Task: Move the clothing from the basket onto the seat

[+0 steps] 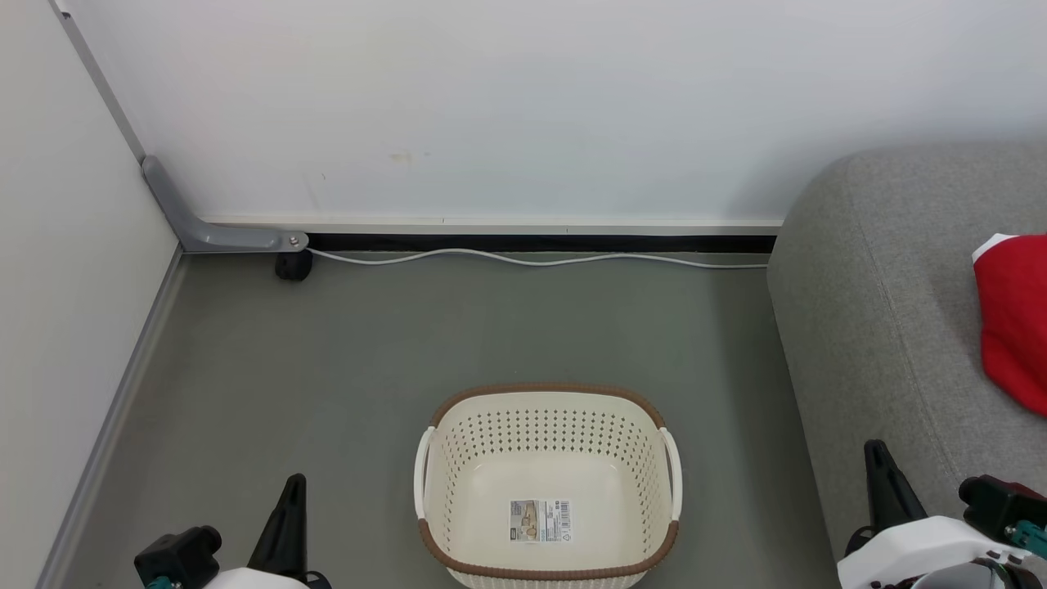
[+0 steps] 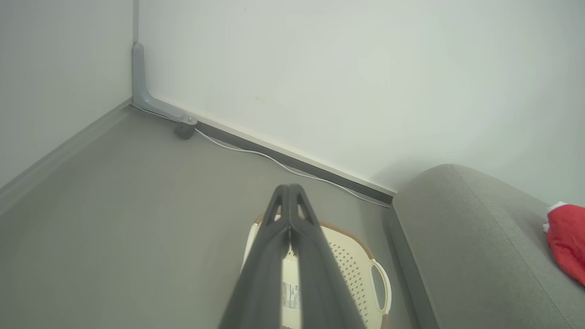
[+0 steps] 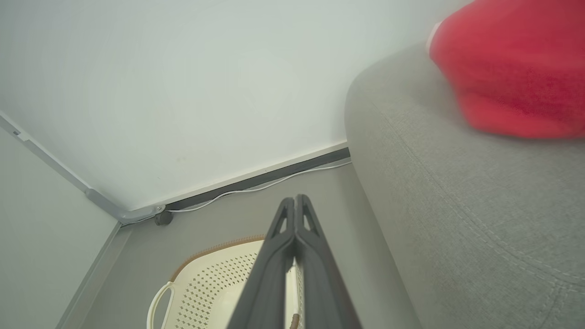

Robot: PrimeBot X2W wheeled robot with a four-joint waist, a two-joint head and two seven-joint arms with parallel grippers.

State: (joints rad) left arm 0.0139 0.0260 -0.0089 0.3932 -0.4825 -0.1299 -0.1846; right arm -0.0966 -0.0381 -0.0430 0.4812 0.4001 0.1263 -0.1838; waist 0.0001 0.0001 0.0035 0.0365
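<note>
head view: the red clothing [image 1: 1013, 323] lies on the grey fabric seat [image 1: 867, 327], towards the seat's right side where the frame cuts it, with a white trim corner at its top end. the cream laundry basket [image 1: 546, 390] stands upright on the floor [image 1: 327, 368], near the seat's rounded left edge but apart from it. its perforated walls and brown rim are in plain sight, and a label sticker [image 1: 540, 521] sits on its bottom.

the floor is a dull grey-green and meets a white wall [image 1: 523, 106] at a black skirting strip. a white cable [image 1: 532, 260] runs along the foot of that wall to a black caster [image 1: 293, 266] under a grey bracket [image 1: 214, 236] in the left corner. a pale side panel [image 1: 65, 311] closes off the left.

in the left wrist view the left gripper [image 2: 289, 188] has its two dark fingers pressed together, holding nothing, above the basket's left side. in the right wrist view the right gripper [image 3: 295, 199] also has its fingers closed tip to tip with nothing held, between the basket and the seat's stitched edge, well short of the clothing.
</note>
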